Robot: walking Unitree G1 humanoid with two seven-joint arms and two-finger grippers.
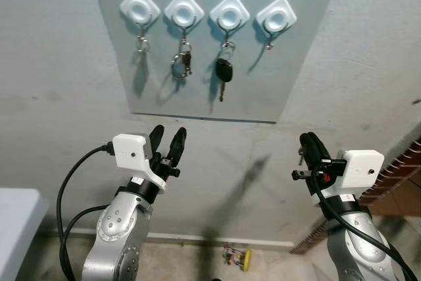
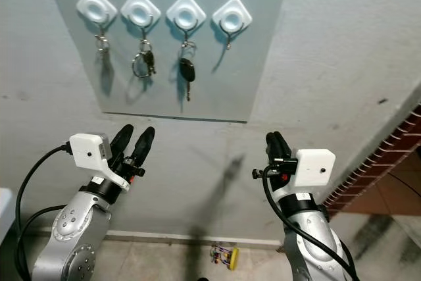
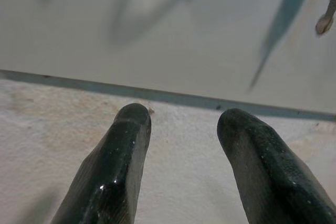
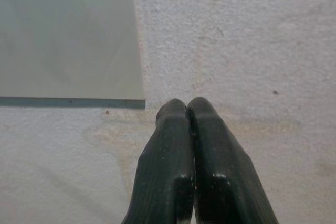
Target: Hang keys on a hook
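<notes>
Below the hook board [image 1: 197,44], the left gripper [image 1: 167,137] has its fingers released; the right gripper [image 1: 309,141] is clenched, holding a key.

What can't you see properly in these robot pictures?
- The small colourful thing on the floor: too small to identify in the eye views.
- The key the right gripper pinches: its fingers press together, and little of the key shows.
- The object at the left wrist view's edge: cut off and blurred.
</notes>
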